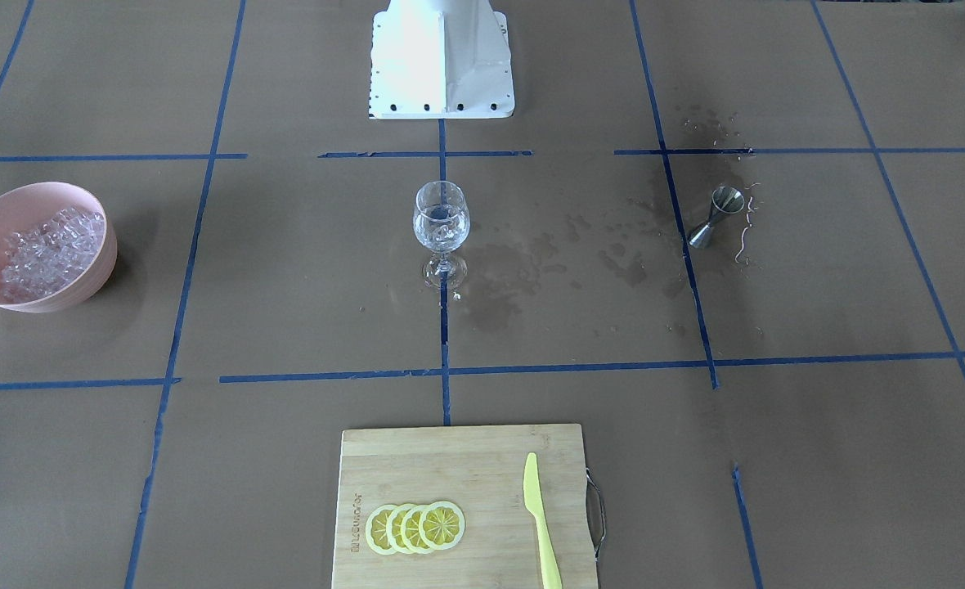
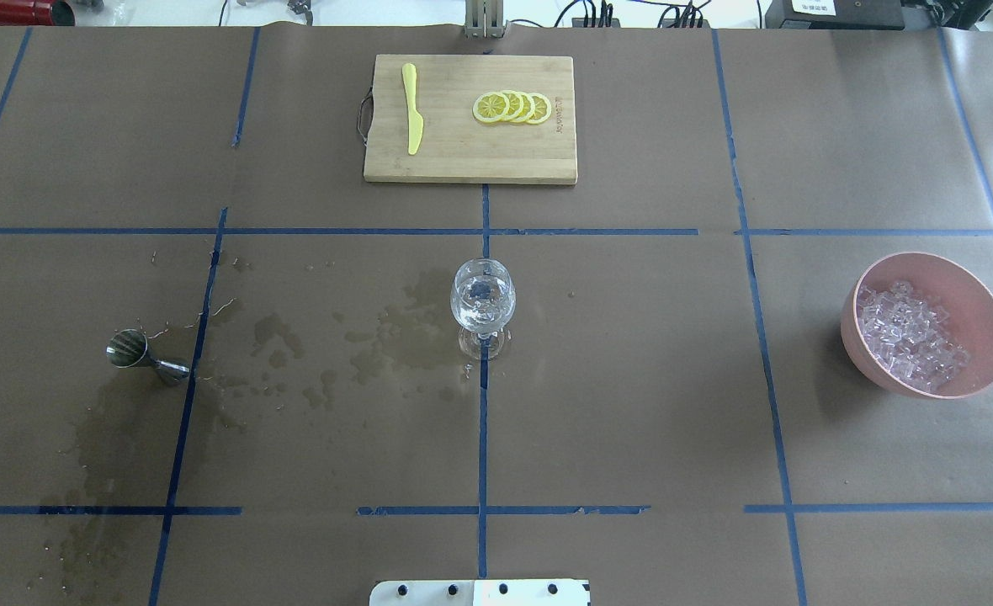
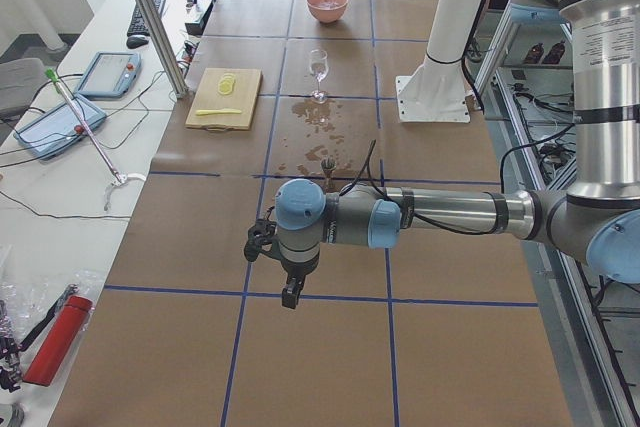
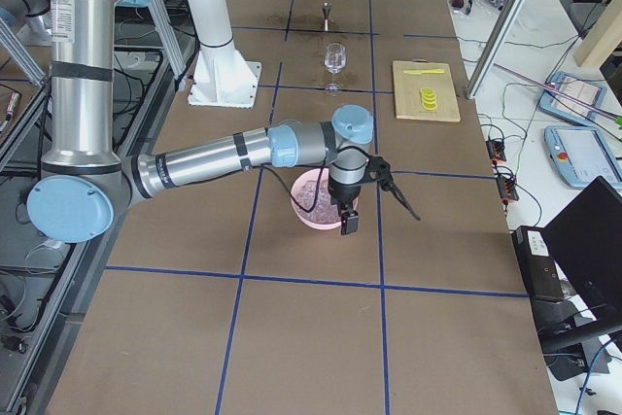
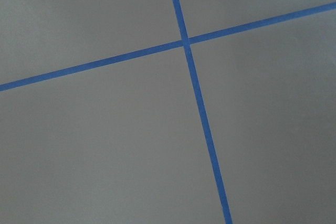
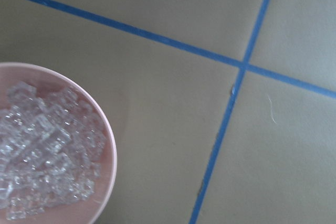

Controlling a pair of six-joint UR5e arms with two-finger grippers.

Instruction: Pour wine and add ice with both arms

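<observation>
A clear stemmed wine glass point(image 1: 442, 222) stands at the table's middle, also in the overhead view point(image 2: 482, 296). A little clear wine point(image 1: 441, 236) sits in its bowl. A pink bowl point(image 1: 16, 209) point(image 2: 968, 290) holds the ice point(image 1: 51, 249) point(image 2: 909, 332) point(image 6: 44, 150). A steel jigger point(image 1: 716, 214) point(image 2: 138, 353) stands upright among wet stains. The near arm's left gripper point(image 3: 290, 295) hangs over bare paper, short of the jigger. The near arm's right gripper point(image 4: 348, 224) hangs at the bowl's near edge. I cannot tell whether either is open or shut.
A wooden cutting board point(image 2: 463, 160) with lemon slices point(image 2: 513, 107) and a yellow knife point(image 2: 412, 118) lies on the near side. Dark wet stains point(image 2: 294, 345) spread between jigger and glass. The white base point(image 1: 442, 57) stands behind the glass.
</observation>
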